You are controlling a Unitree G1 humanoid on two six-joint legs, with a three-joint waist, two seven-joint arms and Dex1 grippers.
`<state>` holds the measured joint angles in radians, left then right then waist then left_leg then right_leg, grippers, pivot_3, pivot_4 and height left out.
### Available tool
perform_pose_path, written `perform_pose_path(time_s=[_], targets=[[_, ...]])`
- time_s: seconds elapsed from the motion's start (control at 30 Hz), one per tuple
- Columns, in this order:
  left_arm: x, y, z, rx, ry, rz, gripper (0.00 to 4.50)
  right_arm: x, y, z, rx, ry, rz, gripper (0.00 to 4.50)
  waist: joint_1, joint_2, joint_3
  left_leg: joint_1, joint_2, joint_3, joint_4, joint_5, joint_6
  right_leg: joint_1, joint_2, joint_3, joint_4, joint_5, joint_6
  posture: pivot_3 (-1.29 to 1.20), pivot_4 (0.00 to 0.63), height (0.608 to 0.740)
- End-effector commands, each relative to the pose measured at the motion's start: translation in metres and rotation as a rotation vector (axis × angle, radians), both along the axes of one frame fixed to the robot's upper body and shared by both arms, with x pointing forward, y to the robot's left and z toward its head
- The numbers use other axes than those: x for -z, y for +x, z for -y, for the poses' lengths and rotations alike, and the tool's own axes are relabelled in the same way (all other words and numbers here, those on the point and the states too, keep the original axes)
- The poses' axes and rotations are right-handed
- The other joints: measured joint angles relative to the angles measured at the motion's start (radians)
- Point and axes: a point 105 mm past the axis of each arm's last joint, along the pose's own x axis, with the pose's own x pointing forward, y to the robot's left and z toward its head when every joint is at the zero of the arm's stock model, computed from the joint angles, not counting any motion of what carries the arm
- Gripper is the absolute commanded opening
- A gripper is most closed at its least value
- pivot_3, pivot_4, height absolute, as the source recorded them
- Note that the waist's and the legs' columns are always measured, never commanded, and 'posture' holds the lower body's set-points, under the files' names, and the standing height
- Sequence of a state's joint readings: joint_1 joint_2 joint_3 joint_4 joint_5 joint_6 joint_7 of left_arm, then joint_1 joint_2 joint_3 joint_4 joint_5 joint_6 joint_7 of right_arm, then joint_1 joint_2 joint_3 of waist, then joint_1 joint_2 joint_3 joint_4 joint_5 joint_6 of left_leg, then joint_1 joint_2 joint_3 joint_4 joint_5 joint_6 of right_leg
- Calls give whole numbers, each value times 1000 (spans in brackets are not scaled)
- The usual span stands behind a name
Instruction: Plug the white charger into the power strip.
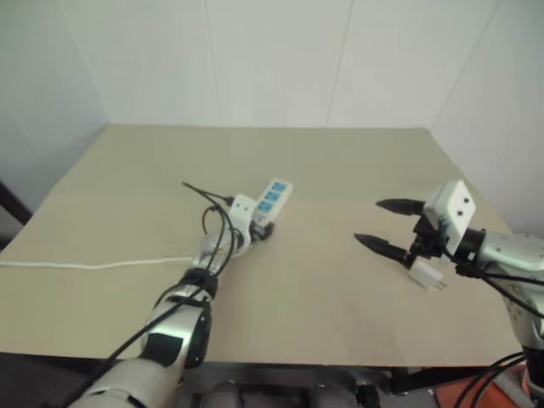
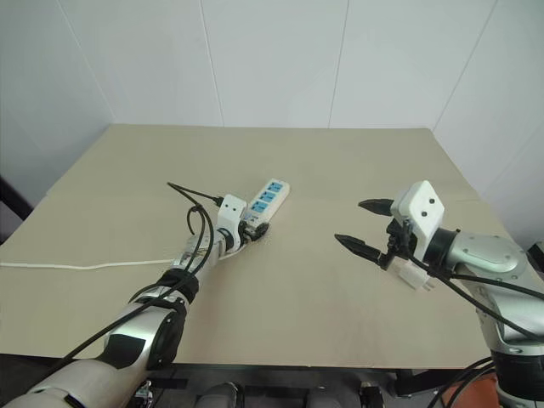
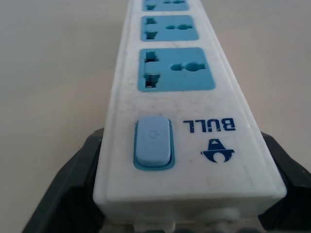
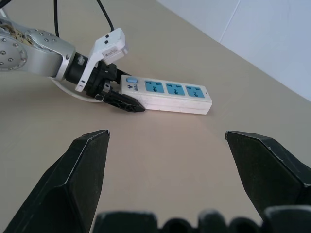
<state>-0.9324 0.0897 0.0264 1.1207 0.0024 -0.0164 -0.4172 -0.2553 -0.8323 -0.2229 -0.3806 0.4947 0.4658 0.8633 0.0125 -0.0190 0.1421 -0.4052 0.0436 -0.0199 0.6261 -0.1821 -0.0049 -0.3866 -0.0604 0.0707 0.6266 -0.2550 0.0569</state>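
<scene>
Left tool [image 2: 252, 230] clamped on the switch end of the strip [image 2: 265, 201], one black finger [image 3: 73, 189] on each long side; presumably to grip the strip so it can be moved and turned nearer the front middle; three blue sockets face up and unobstructed, strip running away toward the far right; its cord [image 2: 85, 265] trails off to the left over the table [image 2: 340, 161].

Right tool [image 2: 367, 227] wide open, holding nothing; charger [image 2: 414, 275] lies on the table just beneath and behind it, near the right edge, well apart from the strip; not yet picked up.

Left arm reaches low and forward, tool nearly level at table height, angled slightly right along the strip; right arm raised above the table, elbow out, tool pointing left toward the strip, fingers spread one behind the other; judged step: gripping the strip, moving and turning it next.
</scene>
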Motion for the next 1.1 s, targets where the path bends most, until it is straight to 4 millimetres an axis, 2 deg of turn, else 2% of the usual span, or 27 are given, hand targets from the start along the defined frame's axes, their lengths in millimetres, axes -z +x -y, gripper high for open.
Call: perform_pose_path(time_s=[0.03, 0.23, 0.3, 0.57, 0.83, 0.97, 1.1], targets=[[27, -12, 8, 25, -2, -114, 3333, -16, -5, 1, -4, 2, 57, 4500, 0, 0, 0, 0, 0, 0, 0, 0, 0, 0, 0, 0, 0, 0, 0, 0, 150, 740], [22, -11, 6, 53, 7, -88, 3333, -17, -5, 0, -9, 4, 59, 4500, 0, 0, 0, 0, 0, 0, 0, 0, 0, 0, 0, 0, 0, 0, 0, 0, 150, 740], [18, -14, 9, 127, 7, -56, 3333, -17, -5, 0, -8, 5, 59, 4500, -1, 0, 0, 0, 0, 0, 0, 0, 0, 0, 0, 0, 0, 0, 0, 0, 150, 740], [-3, -45, 18, 525, 6, 62, 3333, -16, -4, 1, 3, 5, 61, 4500, -3, 0, 0, -1, 0, 0, 0, 0, 0, -1, 0, 0, 0, 2, -4, 0, 150, 740], [-17, -86, 6, 893, 17, 87, 3333, -14, -6, 6, 18, -1, 58, 4500, -20, 0, 0, -2, 1, 0, -1, 0, 0, -2, 0, 0, 0, 3, -6, 0, 150, 740], [-17, -102, 4, 1008, 15, 71, 3333, -14, -6, 9, 27, -7, 55, 4500, -24, 0, 0, -3, 1, 0, 0, 0, 0, -2, 0, 0, 0, 3, -6, 0, 150, 740], [-8, -109, 6, 1026, 81, 75, 3333, -13, -6, 16, 50, -17, 47, 4500, -24, 0, 0, -3, 1, 0, 0, 0, 0, -2, 0, 0, 0, 3, -6, 0, 150, 740]])
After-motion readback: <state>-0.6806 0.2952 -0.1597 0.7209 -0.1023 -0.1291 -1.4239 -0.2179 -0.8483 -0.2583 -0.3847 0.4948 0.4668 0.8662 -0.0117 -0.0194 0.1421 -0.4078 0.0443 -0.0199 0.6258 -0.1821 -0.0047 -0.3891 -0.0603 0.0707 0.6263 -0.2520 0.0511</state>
